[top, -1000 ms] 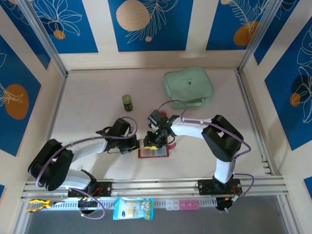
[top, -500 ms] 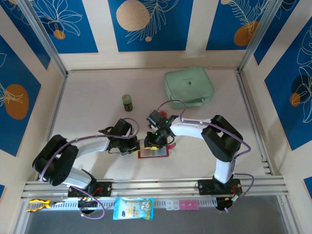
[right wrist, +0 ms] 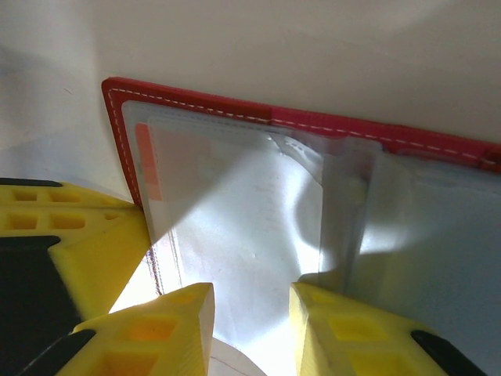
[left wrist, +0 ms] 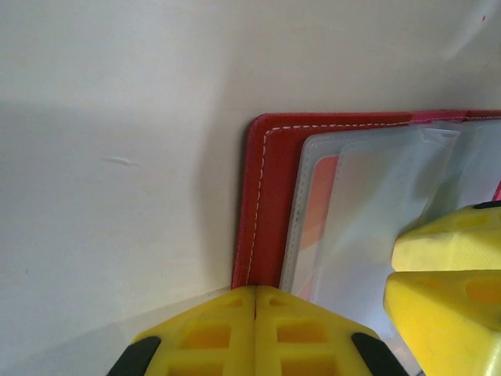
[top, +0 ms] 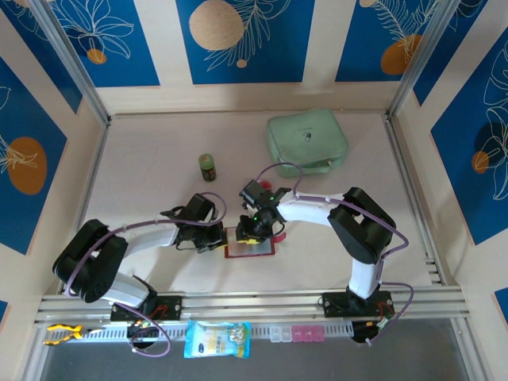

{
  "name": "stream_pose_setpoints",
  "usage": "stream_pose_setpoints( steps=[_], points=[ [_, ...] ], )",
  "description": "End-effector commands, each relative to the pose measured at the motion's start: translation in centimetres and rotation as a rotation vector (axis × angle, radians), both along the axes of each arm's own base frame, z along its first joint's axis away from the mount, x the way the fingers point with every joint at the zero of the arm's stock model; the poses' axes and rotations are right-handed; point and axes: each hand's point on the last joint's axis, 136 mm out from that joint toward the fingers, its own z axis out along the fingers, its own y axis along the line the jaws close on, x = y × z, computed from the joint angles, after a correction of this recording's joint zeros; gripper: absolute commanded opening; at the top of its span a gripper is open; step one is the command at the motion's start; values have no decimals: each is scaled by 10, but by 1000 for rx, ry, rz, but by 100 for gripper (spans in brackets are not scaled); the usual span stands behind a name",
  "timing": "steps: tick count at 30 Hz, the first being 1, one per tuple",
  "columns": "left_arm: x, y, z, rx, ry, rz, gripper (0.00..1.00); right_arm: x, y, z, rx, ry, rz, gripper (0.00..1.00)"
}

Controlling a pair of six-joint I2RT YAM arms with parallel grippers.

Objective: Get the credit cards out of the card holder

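The left gripper (left wrist: 255, 301) is clenched, its 2 fingers pressed together at the red card holder (left wrist: 262, 196) edge. The right gripper (right wrist: 250, 304) stands parted over a clear sleeve (right wrist: 235, 211). The holder lies open on the table (top: 151, 151), with an orange card (right wrist: 146, 160) inside.

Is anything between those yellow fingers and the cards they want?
Yes. The card holder lies open, but a clear plastic sleeve covers the card, its orange edge showing through. The right gripper, jaws open, sits over that sleeve.
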Motion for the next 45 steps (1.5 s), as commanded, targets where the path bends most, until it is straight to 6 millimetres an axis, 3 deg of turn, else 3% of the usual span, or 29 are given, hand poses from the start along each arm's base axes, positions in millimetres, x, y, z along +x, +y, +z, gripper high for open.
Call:
stream_pose_setpoints(
  steps=[1,11,19,26,35,45],
  points=[
    [-4,7,-3,57,11,-20,1,-4,-9,1,1,9,-5,31],
    [-2,7,2,63,2,-22,1,-4,-11,2,92,25,-23,29],
    [13,-5,32,1,-72,-12,1,-4,-15,1,180,40,-31,27],
    [17,-27,49,-114,-98,-28,13,-5,-18,-2,231,49,-34,26],
    [9,-42,29,-135,-46,-48,23,-5,-21,-2,278,57,-37,25],
    [6,-33,16,-64,-31,-22,30,-5,-23,-1,288,56,-44,25]
  ],
)
